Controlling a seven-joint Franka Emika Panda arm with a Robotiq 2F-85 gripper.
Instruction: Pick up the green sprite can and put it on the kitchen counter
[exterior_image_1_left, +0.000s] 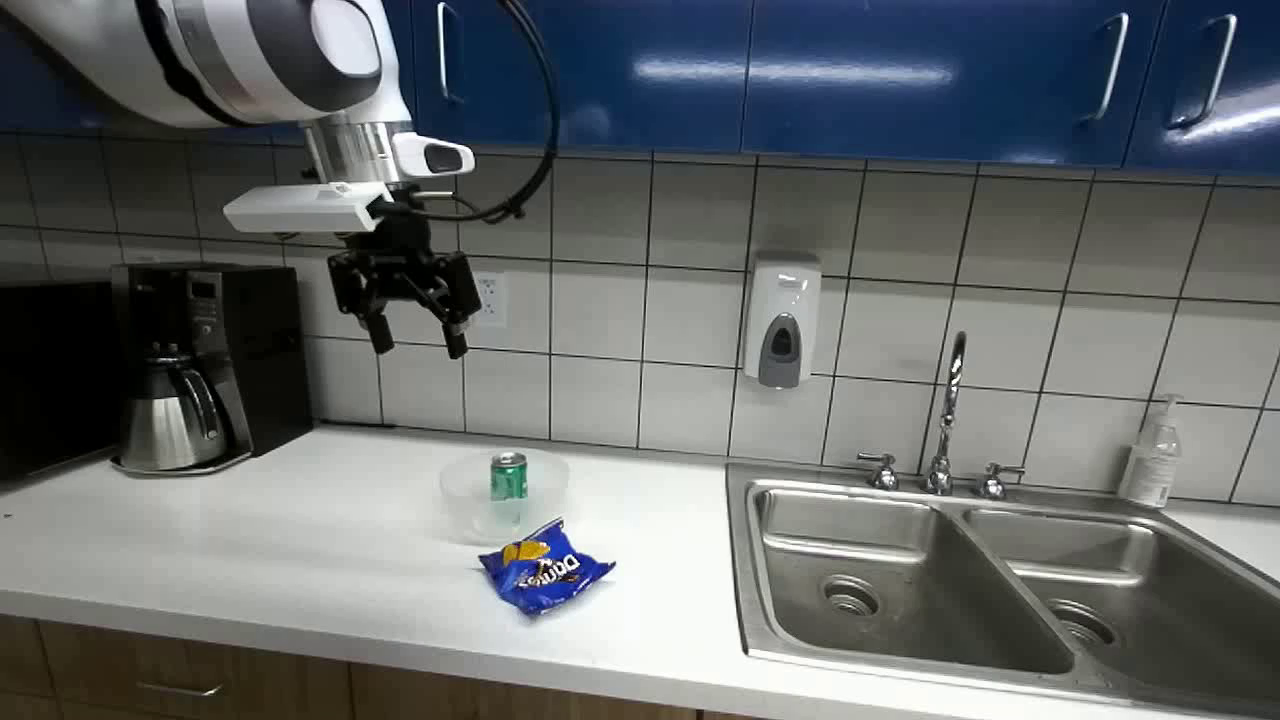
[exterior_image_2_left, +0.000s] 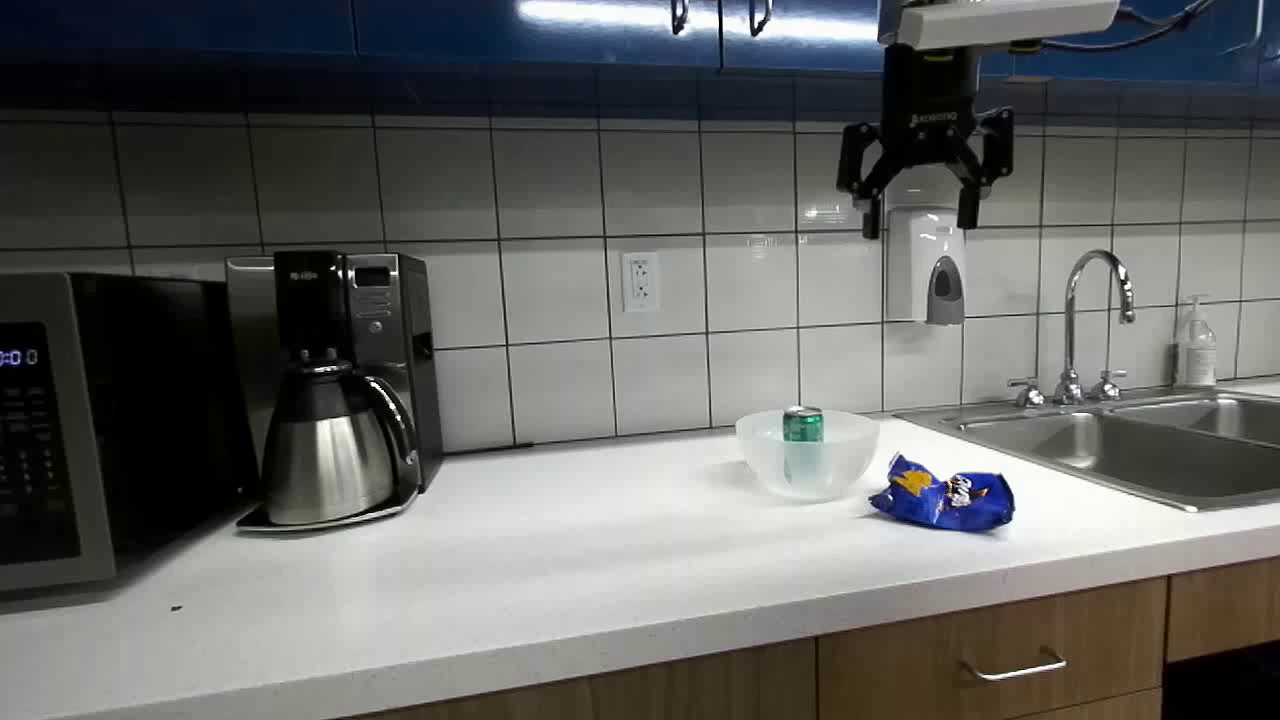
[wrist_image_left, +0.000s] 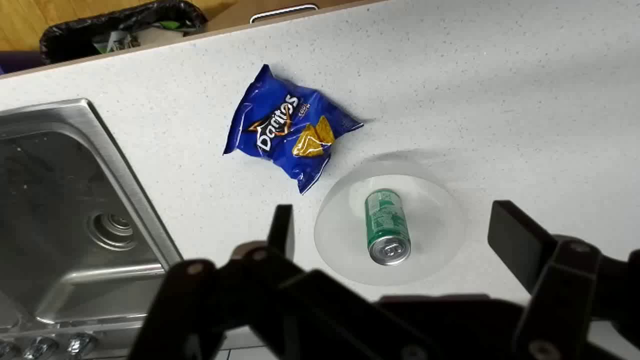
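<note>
The green sprite can (exterior_image_1_left: 508, 480) stands upright inside a pale translucent bowl (exterior_image_1_left: 458, 500) in both exterior views. The can (exterior_image_2_left: 803, 426) shows its silvery top above the bowl's rim (exterior_image_2_left: 755, 465); its lower part is seen through the bowl wall. The bowl sits on the white kitchen counter (exterior_image_1_left: 300, 550). My gripper (exterior_image_1_left: 418, 338) is open and empty, high above the counter, also in an exterior view (exterior_image_2_left: 919, 215). In the wrist view, the can (wrist_image_left: 387, 217) appears between the widely spread fingers (wrist_image_left: 397, 235), far below and not touched.
A blue snack packet (exterior_image_1_left: 545, 570) lies beside the bowl. A steel double sink (exterior_image_1_left: 745, 580) with a faucet (exterior_image_1_left: 945, 430) is set in the counter. A coffee maker (exterior_image_2_left: 330, 440) and a microwave (exterior_image_2_left: 150, 420) stand at the far end. Blue cabinets (exterior_image_1_left: 600, 70) hang above.
</note>
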